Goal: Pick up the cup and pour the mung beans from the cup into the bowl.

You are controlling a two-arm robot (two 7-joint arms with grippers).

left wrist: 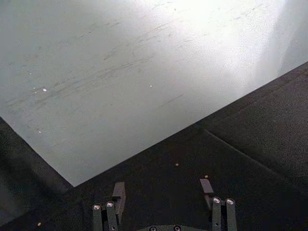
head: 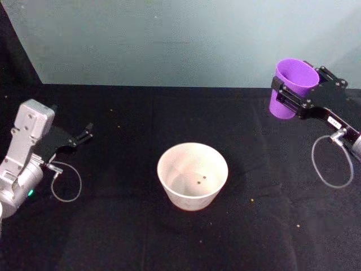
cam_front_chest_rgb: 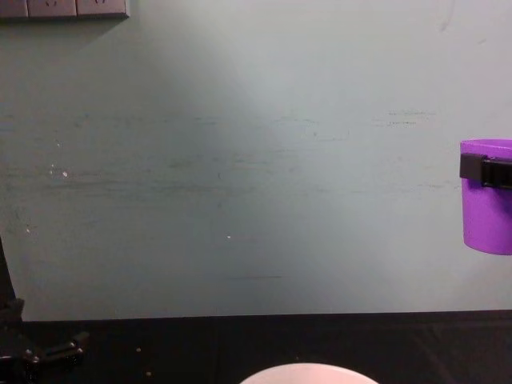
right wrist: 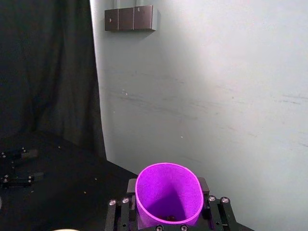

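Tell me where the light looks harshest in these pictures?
Left wrist view: the pale grey-green wall bleaches to white glare toward one corner. Right wrist view: the small bright purple plastic cup, in the right gripper, glows vividly. Head view: the wide white round bowl is evenly lit against the black tabletop.

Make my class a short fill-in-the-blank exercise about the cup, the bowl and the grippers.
The right gripper is shut on a cup coloured ___.
The left gripper is ___, not shut, and holds nothing.
The white bowl sits on a ___ tabletop.
Missing words: purple, open, black.
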